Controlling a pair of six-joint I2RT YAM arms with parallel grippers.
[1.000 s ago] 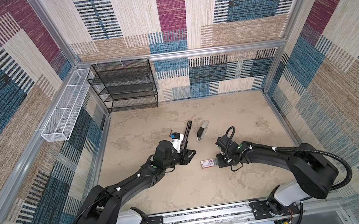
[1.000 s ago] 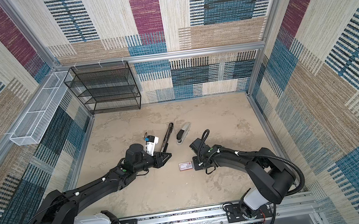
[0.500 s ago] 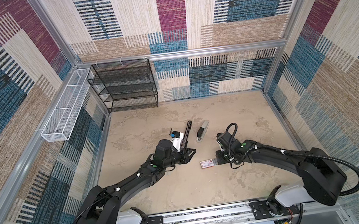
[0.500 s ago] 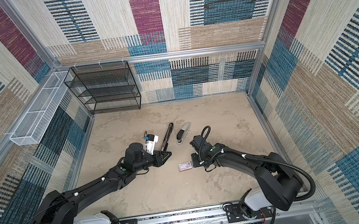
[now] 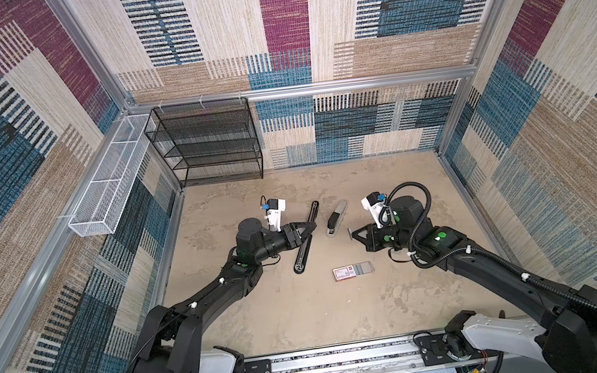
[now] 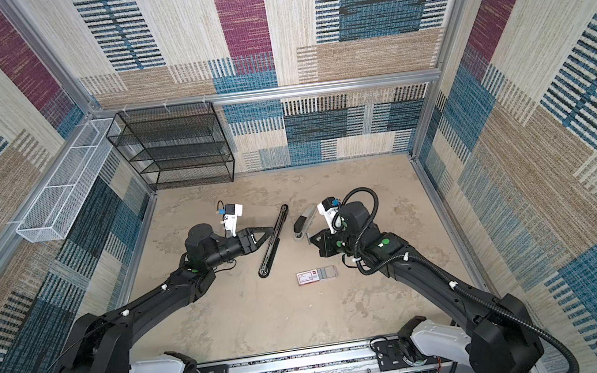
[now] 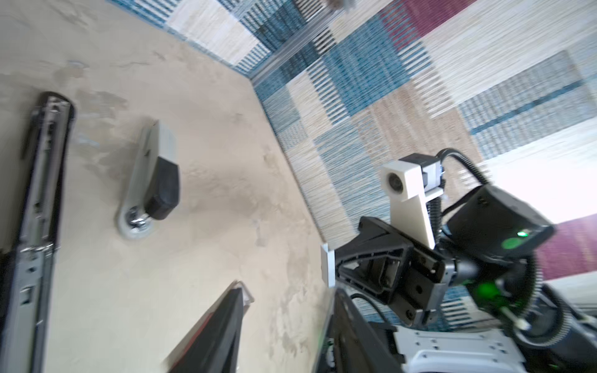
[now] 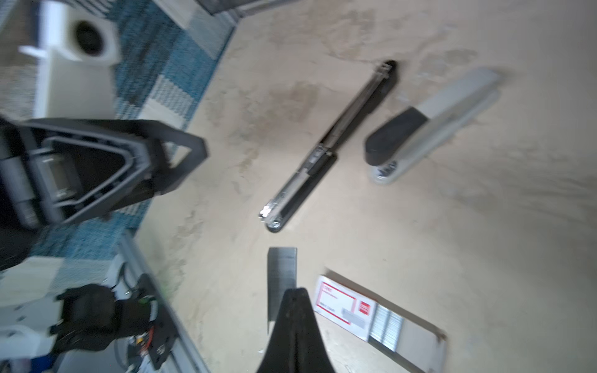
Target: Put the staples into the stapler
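The black stapler (image 5: 300,258) (image 8: 326,151) lies opened out flat on the table, its metal channel facing up. My left gripper (image 5: 311,228) (image 7: 289,290) hovers by the stapler's middle, open, with nothing between its fingers. The staples' red-and-white box (image 5: 345,273) (image 8: 345,306) lies nearer the front, its grey tray (image 8: 387,326) slid out with silvery strips in it. My right gripper (image 5: 352,234) (image 8: 295,290) is shut on one strip of staples (image 8: 281,274), held in the air between the box and the stapler.
A second, grey stapler (image 5: 336,215) (image 7: 155,174) lies closed just right of the black one, close to my right gripper. A black wire shelf (image 5: 208,144) stands at the back left. A white wire basket (image 5: 108,178) hangs on the left wall.
My left gripper has opened wider beside the black stapler. My right gripper has risen from the staple box and moved back toward the staplers with a strip in it.
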